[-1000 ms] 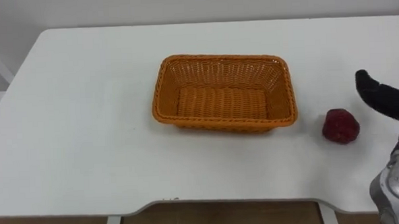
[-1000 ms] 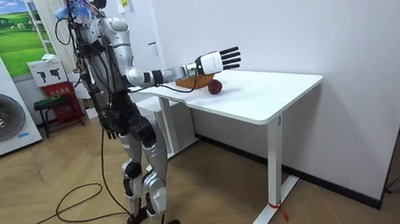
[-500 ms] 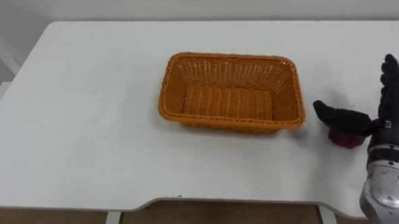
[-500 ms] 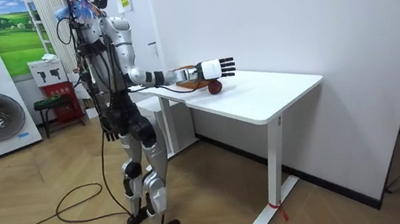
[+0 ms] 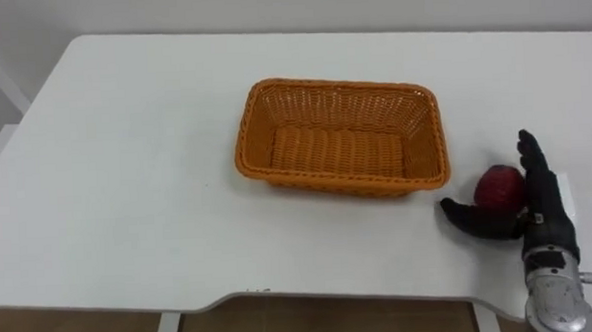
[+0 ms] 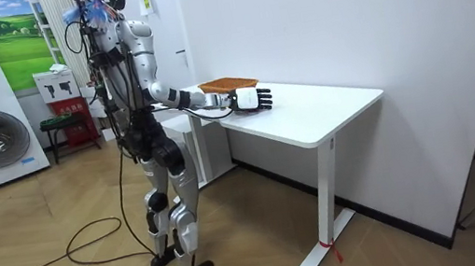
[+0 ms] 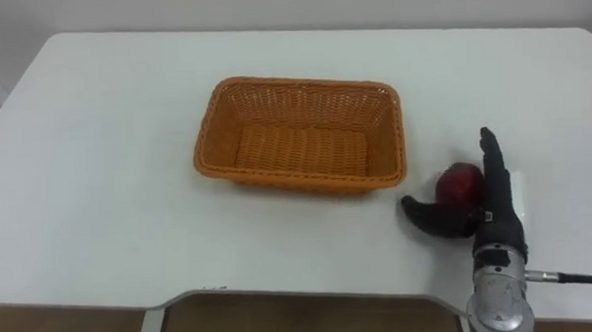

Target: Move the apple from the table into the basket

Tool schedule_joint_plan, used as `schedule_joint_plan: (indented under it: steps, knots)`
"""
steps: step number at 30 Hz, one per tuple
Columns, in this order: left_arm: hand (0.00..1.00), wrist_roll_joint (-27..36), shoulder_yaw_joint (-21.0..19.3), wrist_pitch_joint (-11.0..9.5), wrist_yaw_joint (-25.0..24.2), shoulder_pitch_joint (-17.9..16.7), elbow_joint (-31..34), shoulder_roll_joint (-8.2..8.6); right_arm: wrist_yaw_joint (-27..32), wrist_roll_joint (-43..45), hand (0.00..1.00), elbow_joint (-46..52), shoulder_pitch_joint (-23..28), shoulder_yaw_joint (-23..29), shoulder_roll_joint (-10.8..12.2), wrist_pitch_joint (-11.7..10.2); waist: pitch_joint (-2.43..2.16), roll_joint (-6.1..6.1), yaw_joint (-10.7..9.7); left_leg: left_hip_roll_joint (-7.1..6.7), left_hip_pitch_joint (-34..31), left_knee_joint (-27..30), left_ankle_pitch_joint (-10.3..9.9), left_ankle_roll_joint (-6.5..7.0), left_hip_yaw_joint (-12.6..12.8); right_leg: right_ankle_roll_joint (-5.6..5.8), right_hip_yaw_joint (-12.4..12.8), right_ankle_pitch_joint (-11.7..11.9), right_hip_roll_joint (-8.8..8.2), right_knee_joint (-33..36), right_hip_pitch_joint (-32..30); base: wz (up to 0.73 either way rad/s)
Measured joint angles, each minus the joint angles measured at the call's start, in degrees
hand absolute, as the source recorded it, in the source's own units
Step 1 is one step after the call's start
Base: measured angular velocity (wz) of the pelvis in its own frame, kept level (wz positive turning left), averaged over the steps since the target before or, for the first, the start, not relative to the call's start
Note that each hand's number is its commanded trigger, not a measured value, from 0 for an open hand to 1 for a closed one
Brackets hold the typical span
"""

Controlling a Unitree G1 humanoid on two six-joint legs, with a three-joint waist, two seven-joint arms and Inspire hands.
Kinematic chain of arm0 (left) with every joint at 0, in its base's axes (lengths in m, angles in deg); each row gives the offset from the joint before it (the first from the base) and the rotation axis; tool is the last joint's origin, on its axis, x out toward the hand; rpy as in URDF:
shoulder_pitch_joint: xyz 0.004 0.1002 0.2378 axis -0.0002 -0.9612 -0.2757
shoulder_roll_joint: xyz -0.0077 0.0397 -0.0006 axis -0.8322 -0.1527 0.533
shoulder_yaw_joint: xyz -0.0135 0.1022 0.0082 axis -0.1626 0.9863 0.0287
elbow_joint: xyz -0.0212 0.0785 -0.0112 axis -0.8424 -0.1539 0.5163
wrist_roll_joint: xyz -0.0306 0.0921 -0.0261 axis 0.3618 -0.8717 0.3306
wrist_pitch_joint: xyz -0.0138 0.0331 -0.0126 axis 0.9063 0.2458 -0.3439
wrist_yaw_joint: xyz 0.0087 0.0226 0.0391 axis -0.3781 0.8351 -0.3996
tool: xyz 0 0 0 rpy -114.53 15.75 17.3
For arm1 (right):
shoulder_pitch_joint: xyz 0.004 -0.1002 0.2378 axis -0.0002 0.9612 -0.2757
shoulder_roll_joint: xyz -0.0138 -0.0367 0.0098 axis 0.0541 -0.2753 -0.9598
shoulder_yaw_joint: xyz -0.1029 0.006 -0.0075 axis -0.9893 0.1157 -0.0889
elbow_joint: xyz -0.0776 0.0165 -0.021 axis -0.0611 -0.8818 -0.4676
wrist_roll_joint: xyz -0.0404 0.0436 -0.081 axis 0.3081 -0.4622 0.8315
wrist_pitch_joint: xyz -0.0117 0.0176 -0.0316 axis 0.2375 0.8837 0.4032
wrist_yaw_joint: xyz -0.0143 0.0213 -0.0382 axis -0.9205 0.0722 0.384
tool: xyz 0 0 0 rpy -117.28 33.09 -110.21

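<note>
Red apple (image 5: pixel 499 185) sits on the white desk (image 5: pixel 126 173), just to the right of the orange wicker basket (image 5: pixel 327 181) and apart from it. The right hand (image 5: pixel 544 220) is spread open around the fruit, with the thumb (image 5: pixel 474 221) lying low on its near left side and the fingers (image 5: pixel 532 171) straight along its right side. Nothing has closed on it. Whether the fingers touch the skin I cannot tell.

The step in hand looks to be the grasp. To do it well, the palm should come snug against the apple first, so that thumb and fingers meet across its widest part. Pinched off-centre, a round fruit could roll out toward the basket wall. Close evenly, lift straight up above the rim, then carry it left over the basket.
</note>
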Motion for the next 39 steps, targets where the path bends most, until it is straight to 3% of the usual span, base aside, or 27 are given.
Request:
schedule_joint_plan:
  steps: [3, 5, 7, 8, 13, 27, 35, 39]
  knots:
    - [0.00, 0.01, -0.55, -0.47, 0.11, -0.26, -0.01, -0.05, 0.57, -0.23, 0.03, -1.43, 0.19, 0.00, 0.02, -1.27, -0.04, -0.03, 0.11, 0.00, 0.51, -0.07, 0.00, 0.00, -0.10, -0.01, -0.33, 0.01, 0.00, -0.36, 0.79, 0.03]
    - [0.00, 0.00, -0.55, -1.10, 0.11, -0.82, -0.01, -0.08, 0.73, -0.31, 0.31, -1.88, 0.36, 0.00, 0.03, -1.93, 0.00, 0.01, 0.11, 0.00, 0.70, -0.05, 0.00, 0.00, -0.13, 0.02, -0.39, 0.24, 0.04, -0.96, 1.28, 0.00]
    - [0.00, 0.00, -0.55, -1.64, 0.10, -1.63, -0.09, -0.30, 1.26, -0.37, 0.88, -3.77, 0.46, 0.01, 0.02, -3.68, 0.08, 0.13, -0.04, 0.00, 0.75, -0.11, -0.02, -0.02, -0.31, 0.02, -0.57, 0.25, 0.05, -0.93, 1.60, 0.04]
    - [0.00, 0.00, -0.55, -1.68, 0.08, -1.77, -0.20, -0.36, 1.32, -0.33, 1.00, -4.29, 0.44, 0.01, 0.02, -4.02, 0.10, 0.16, -0.09, 0.00, 0.68, -0.12, -0.02, -0.02, -0.52, 0.02, -0.62, 0.25, 0.05, -0.93, 1.62, 0.06]
    - [0.00, -0.11, -0.50, -1.63, -0.02, -3.22, -0.60, -0.51, 3.20, 0.00, 1.00, -7.45, -0.46, 2.31, -0.04, -6.15, -0.10, -0.15, -0.76, -0.01, 0.52, -0.09, -0.04, -0.03, -0.79, 0.02, -0.81, 0.25, 0.05, -0.93, 1.64, 0.03]
    - [0.00, -0.34, 0.07, -1.42, -0.13, -3.72, -0.59, -0.67, 5.72, 0.69, 1.00, -11.10, -2.43, 4.09, 0.02, -6.79, -0.15, -0.02, -1.24, 0.00, 1.18, -0.07, -0.04, -0.03, -0.70, 0.02, -0.79, 0.25, 0.08, -1.05, 2.30, 0.00]
    - [0.00, -0.42, -0.16, -1.32, -0.11, -3.26, -1.71, -0.53, 7.04, 1.46, 1.00, -9.02, -3.03, 4.41, 0.70, -5.25, -0.02, -0.49, -0.73, 0.01, 0.74, -0.08, -0.04, -0.03, -0.36, 0.00, -0.37, 0.25, 0.14, -0.85, 1.36, -0.02]
    - [0.00, -0.29, -0.06, -1.17, -0.06, -3.29, -2.77, -0.47, 7.61, 2.34, 1.00, -3.70, -2.65, 4.17, 0.71, -2.83, 0.30, -0.26, -0.64, -0.05, 0.07, -0.15, -0.01, 0.00, -0.05, 0.04, -0.28, 0.28, 0.08, -0.73, 0.75, -0.03]
